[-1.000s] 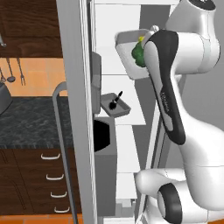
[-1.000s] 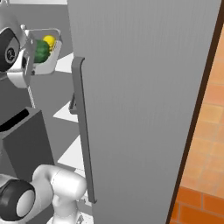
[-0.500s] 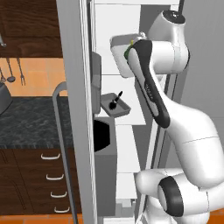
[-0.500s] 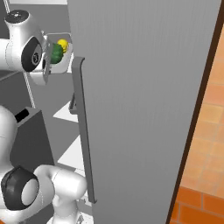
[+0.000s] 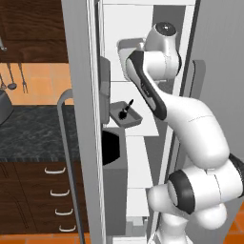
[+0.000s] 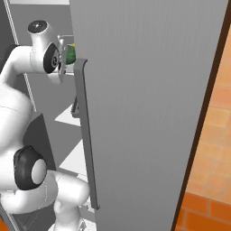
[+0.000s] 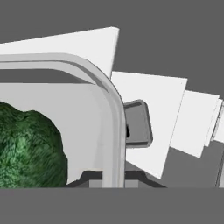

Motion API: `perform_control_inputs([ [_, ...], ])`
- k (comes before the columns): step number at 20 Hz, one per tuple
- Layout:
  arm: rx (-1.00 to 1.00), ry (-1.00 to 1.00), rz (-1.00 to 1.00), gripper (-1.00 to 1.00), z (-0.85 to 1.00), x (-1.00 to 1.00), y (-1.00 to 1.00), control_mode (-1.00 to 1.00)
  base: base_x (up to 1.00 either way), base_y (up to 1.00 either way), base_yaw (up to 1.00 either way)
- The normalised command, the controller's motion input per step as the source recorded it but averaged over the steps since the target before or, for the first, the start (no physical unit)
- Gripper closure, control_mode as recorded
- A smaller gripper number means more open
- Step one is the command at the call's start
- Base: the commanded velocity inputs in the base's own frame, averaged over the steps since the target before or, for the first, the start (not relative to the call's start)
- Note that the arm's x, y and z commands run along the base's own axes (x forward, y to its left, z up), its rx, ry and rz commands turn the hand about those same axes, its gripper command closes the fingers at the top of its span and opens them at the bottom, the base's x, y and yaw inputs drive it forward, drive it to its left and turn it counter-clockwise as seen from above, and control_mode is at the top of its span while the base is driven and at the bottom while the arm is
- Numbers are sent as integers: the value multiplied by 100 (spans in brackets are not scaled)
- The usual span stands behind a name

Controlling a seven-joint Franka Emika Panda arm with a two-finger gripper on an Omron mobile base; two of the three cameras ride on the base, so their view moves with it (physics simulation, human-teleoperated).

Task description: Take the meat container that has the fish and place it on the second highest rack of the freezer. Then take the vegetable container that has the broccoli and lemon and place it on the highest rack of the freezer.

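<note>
step: seat tray on top rack | hand (image 7: 113, 177) pinching vegetable container (image 7: 114, 131) rim | keep level, broccoli (image 7: 28, 148) inside freezer (image 5: 143, 28)

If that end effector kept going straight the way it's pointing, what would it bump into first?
The end effector is shut on the rim of the vegetable container holding the broccoli. Straight ahead lie the freezer's white shelves, with the other grey tray probably nearest, though depth is unclear.

white freezer shelf (image 5: 143, 125), fish tray (image 5: 125, 113) on it
</note>
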Motion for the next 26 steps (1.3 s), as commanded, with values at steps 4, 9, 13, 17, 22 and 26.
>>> perform_control_inputs([
  [4, 0, 6, -3, 100, 0, 100, 1, -100, 0, 0, 0],
  [9, 0, 4, 0, 100, -10, 88, 2, -100, 0, 0, 0],
  [13, 0, 0, 0, 100, -30, 62, 0, -100, 0, 0, 0],
  [17, 0, 0, 0, -100, -36, 31, 4, -100, 0, 0, 0],
  [22, 0, -19, 0, -100, 0, -25, 1, -100, 0, 0, 0],
  [26, 0, -39, 0, -100, 16, -81, 0, -100, 0, 0, 0],
])
